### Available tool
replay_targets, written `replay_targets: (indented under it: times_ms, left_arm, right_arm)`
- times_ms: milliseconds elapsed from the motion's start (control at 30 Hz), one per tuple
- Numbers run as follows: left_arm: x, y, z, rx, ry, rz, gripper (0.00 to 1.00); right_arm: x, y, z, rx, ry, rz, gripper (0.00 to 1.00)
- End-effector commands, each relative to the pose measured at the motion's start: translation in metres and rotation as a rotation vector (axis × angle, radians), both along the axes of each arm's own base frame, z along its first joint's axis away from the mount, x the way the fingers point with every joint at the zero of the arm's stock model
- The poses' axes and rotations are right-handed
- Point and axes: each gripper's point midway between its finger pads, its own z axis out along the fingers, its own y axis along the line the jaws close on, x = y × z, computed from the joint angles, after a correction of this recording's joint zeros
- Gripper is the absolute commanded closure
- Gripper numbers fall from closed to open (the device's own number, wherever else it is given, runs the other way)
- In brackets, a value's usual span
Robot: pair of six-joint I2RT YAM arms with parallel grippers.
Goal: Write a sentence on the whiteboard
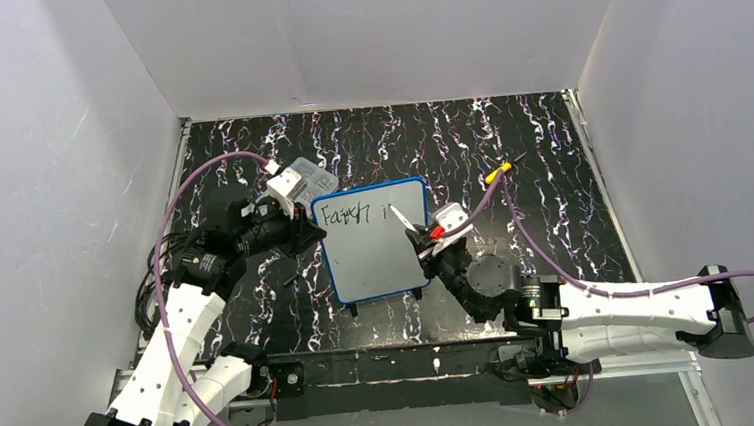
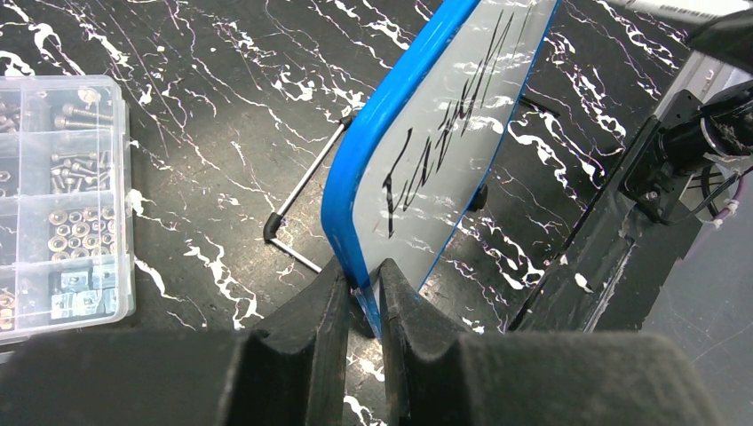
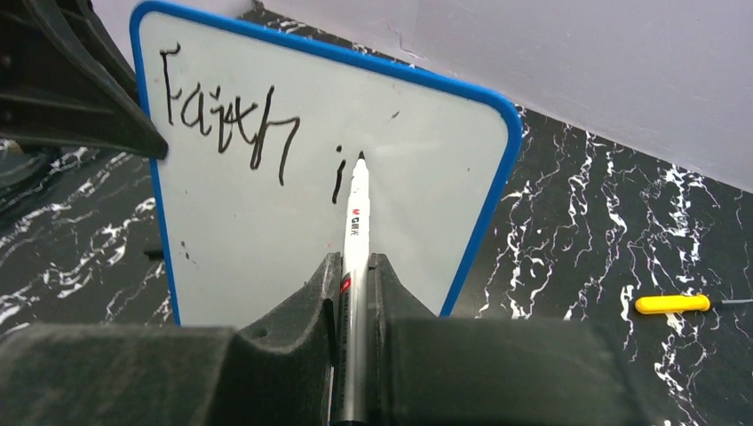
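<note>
The whiteboard [image 1: 373, 241], white with a blue frame, stands tilted on its small black feet in the middle of the table. It also shows in the left wrist view [image 2: 444, 151] and the right wrist view [image 3: 266, 204]. The sentence [image 3: 226, 124] reads "Faith" followed by a dotted "i [image 3: 338, 182]"; only one line is written. My left gripper [image 2: 364, 282] is shut on the board's blue left edge. My right gripper [image 3: 355, 266] is shut on a white marker [image 3: 357, 213], whose black tip is at the board just right of that "i".
A clear plastic compartment box [image 2: 62, 204] of screws and nuts lies left of the board, behind my left gripper [image 1: 296, 184]. A yellow-handled tool [image 1: 498, 172] lies to the right of the board [image 3: 672, 303]. White walls enclose the black marbled table [image 1: 553, 211].
</note>
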Motion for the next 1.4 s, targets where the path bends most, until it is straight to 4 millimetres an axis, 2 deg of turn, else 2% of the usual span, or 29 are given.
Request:
replay_targets:
  times_ms: [0,333,500,767,1000,1367]
  left_arm:
    - [-0.011,0.002,-0.023,0.042,0.074,-0.019,1.0]
    - [-0.011,0.002,-0.023,0.042,0.074,-0.019,1.0]
    - [-0.011,0.002,-0.023,0.042,0.075,-0.019,1.0]
    - [-0.011,0.001,-0.024,0.042,0.079,-0.02,1.0]
    - [-0.011,0.001,-0.024,0.042,0.078,-0.022,1.0]
    - [-0.011,0.001,-0.023,0.042,0.074,-0.02,1.0]
  right_arm:
    - [0.005,-0.005,-0.009,-0.024,0.02,-0.052,0.99]
    - [-0.002,-0.004,-0.032,-0.038,0.092,-0.019,0.99]
    - [-0.001,-0.005,-0.024,-0.006,0.075,-0.019,0.99]
    - [0.003,-0.005,0.0,0.087,0.015,-0.037,0.99]
    - [0.007,-0.008,0.012,0.097,-0.028,-0.059,0.99]
    - [0.009,-0.024,-0.008,0.052,0.036,-0.126,0.99]
